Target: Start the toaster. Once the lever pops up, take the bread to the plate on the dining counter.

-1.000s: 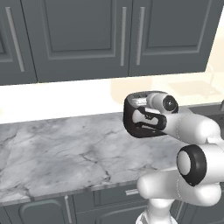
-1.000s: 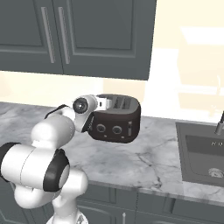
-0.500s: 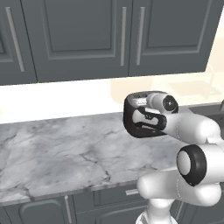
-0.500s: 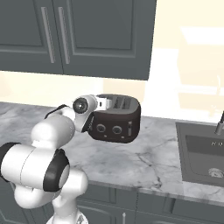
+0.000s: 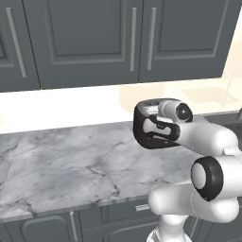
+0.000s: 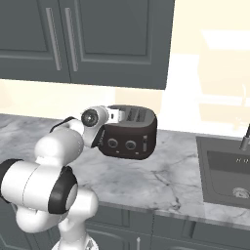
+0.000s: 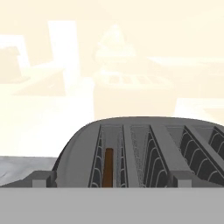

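The toaster [image 6: 128, 133] sits on the marble desk [image 5: 56, 165], close to the back wall under the dark grey cabinets [image 5: 94, 38]. The arm reaches over from the near side, and the hand [image 5: 150, 108] hangs right at the toaster's end, level with its top. The fingers themselves are hard to make out in the base views, but the hand is released, spread wide, with nothing in it.

From the hand view we are looking low along the toaster's top [image 7: 144, 148], straight down its slots. In the left slot stands the bread [image 7: 109, 167], a thin dark brown slice seen edge-on, sunk down between the wire guides. The slots to the right show bare wire ribs.

From the right base view, the toaster's front face shows two round knobs [image 6: 121, 144] and a lever slot beside them. A sink [image 6: 227, 171] is set into the desk well off to the right.
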